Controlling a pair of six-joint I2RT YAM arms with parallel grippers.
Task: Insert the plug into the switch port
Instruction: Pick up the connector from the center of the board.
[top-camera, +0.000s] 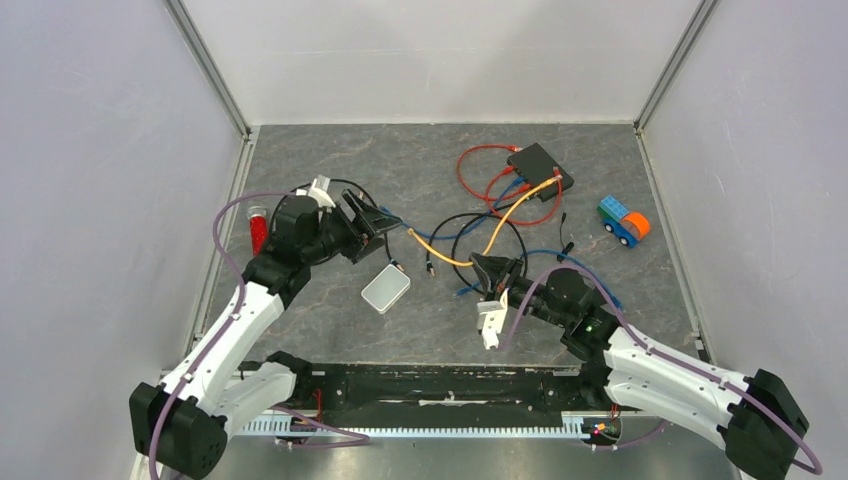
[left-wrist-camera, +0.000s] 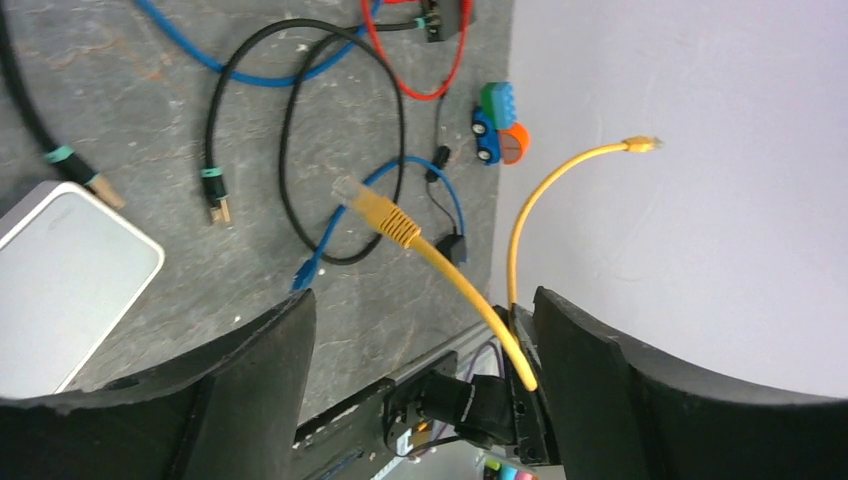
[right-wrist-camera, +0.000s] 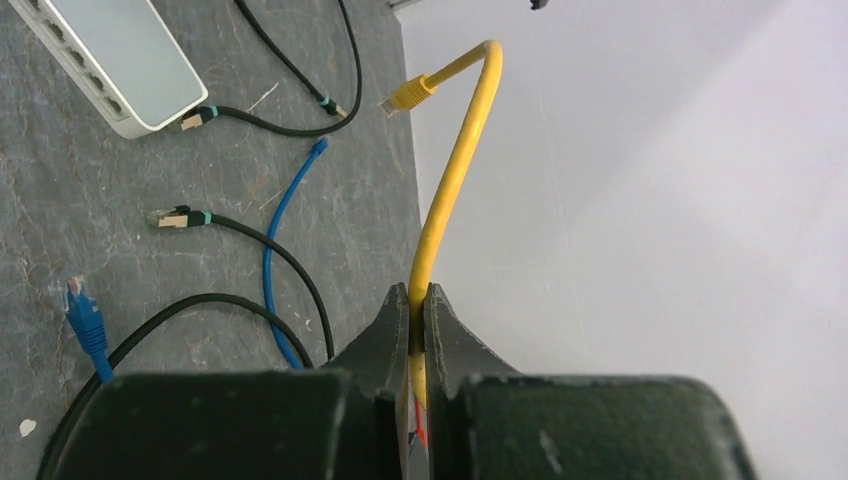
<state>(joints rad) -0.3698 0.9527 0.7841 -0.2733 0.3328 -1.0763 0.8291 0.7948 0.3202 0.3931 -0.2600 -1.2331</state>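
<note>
Jaws of my right gripper (right-wrist-camera: 418, 300) pinch the yellow cable (right-wrist-camera: 450, 190) far behind its plug (right-wrist-camera: 408, 95) (left gripper (left-wrist-camera: 422, 300) gapes); droop could miss the white switch (right-wrist-camera: 130, 50).

No text, number, brand or sign can be read in any of the three views; the white switch (top-camera: 386, 289), the black switch (top-camera: 540, 168) and the toy truck (top-camera: 624, 221) show only plain surfaces, any marking too small to tell
</note>
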